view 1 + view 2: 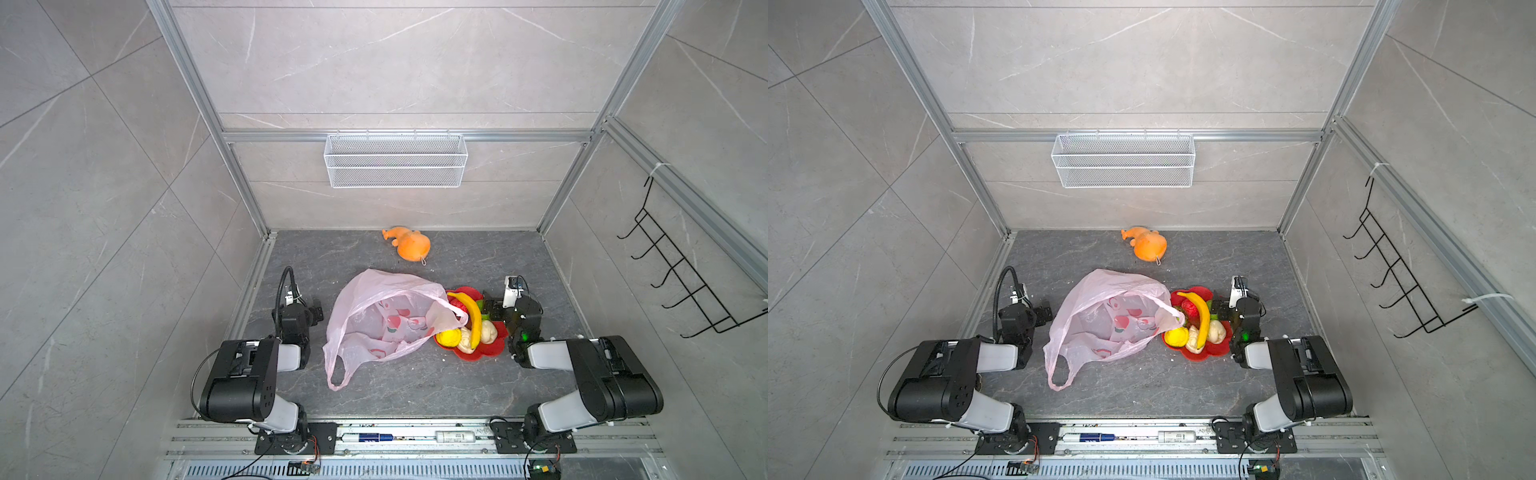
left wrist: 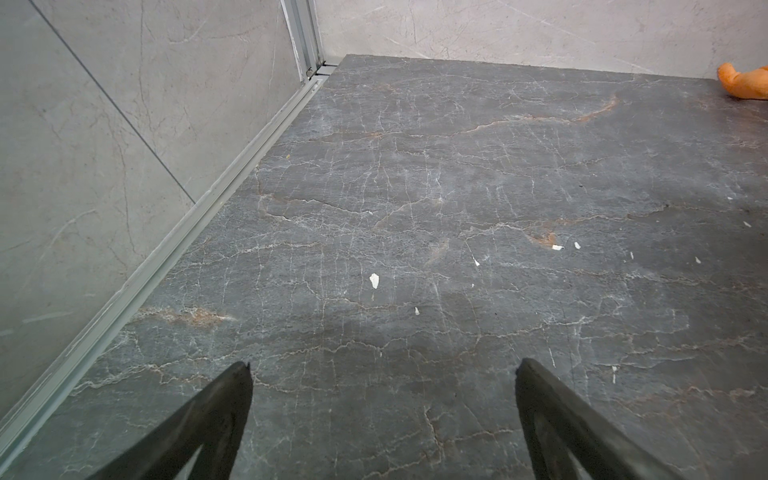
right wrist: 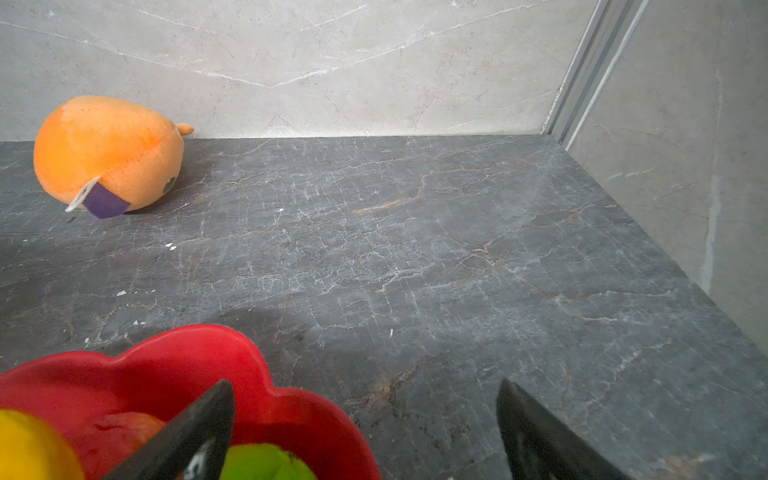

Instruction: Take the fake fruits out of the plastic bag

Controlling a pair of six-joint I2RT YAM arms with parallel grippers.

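Find the fake fruits [image 1: 464,334] heaped on the red plate [image 1: 488,352], banana [image 1: 476,318] draped across the top. Seemingly none left inside the plastic bag [image 1: 374,316], slumped with its mouth touching the plate. Expect light, firm, bumpy pieces, apt to roll: pinch the banana across its middle. Treat the bag as limp and slippery; lift by a handle loop [image 1: 333,385]. Note wide, empty jaws on each side: right hand [image 3: 365,382] over the plate's rim, left hand [image 2: 383,363] beyond the bag from the plate, above bare counter [image 2: 415,187].

Left pincer [image 2: 383,363] and right pincer [image 3: 365,382] both stand wide, gripping nothing
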